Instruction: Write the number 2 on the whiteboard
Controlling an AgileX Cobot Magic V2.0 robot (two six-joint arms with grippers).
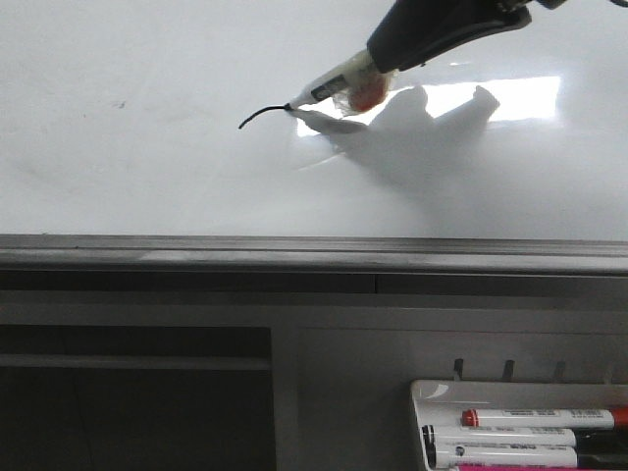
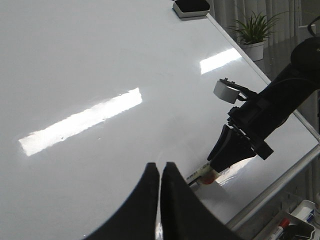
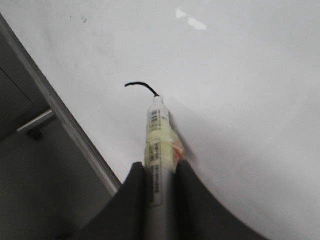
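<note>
Nearest me, I'm seeing the marker tray sitting below the grey edge rail — beyond that, the whiteboard is stretching away. My right pincer is clamping a marker, its tip touching the board at the end of a short curved black stroke — only the beginning of the number 2. My left pincer is hovering over the board, fingers pressed together, holding nothing.

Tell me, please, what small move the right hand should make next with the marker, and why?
Probably keep the tip pressed down and carry the stroke onward. The right hand grips the marker, whose tip touches the whiteboard at the end of a short curved black line. That is only the hooked start of the number 2; the body and tail are missing.
</note>
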